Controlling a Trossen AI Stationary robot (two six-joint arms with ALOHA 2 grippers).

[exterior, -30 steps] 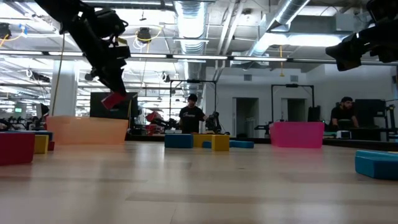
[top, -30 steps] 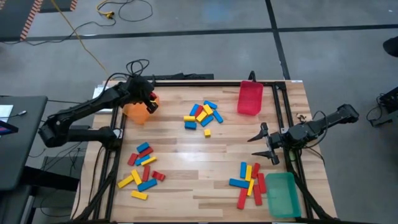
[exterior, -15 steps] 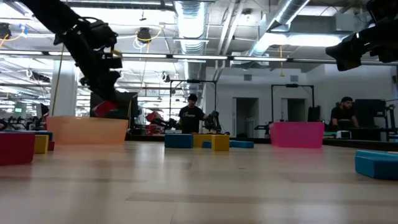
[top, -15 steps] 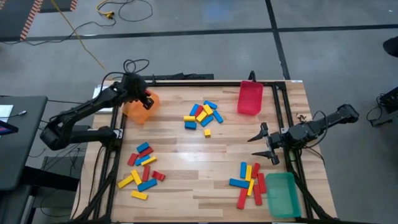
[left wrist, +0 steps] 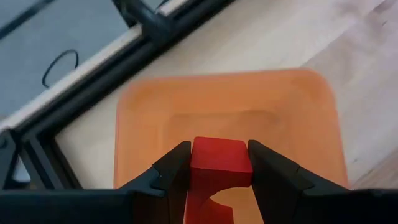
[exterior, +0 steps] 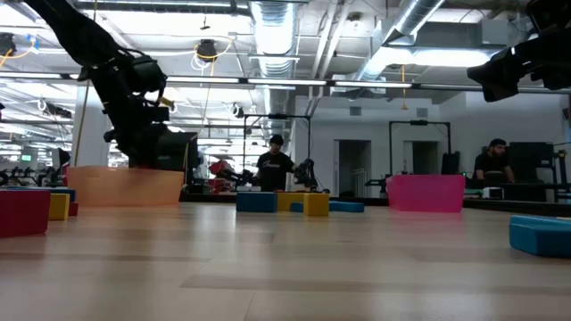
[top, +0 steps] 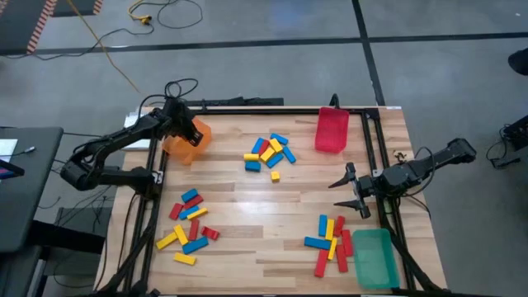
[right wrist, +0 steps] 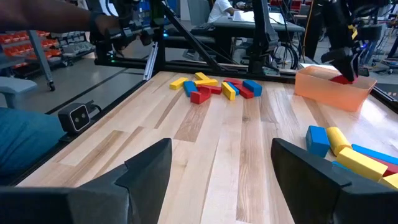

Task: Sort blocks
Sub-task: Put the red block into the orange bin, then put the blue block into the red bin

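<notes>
Item: red block [left wrist: 214,165], one of many small bar-shaped blocks. I had it pinched between the two fingers of the left gripper [left wrist: 217,171], directly over the orange bin [top: 183,144] at the far left corner of the table [top: 247,198]. The jaws were closed on the block's two long side faces, with its end face showing between them; it had not dropped.

Handling, as I judged it: rigid, light, smooth painted faces, square edges. No give under the fingers and nothing fragile about it; a short drop into the bin should not harm it. The smooth finish could let it slide or pivot if taken near one end, so I rated the best hold as across the narrow width at mid-length, flat faces against the pads.

Remaining stock:
- centre group [top: 269,153], red, blue and yellow mixed, far middle of the table, some touching or overlapping;
- near-left group [top: 190,227], loosely scattered;
- near-right group [top: 332,239], just beside the green bin [top: 375,257].
Touching pieces looked awkward to take without nudging a neighbour; I would pick outliers first.

Other fixtures: red bin [top: 332,130], far right of centre.

Right gripper [top: 353,191]: waiting at the right edge of the table, jaws wide apart and holding nothing.
</notes>
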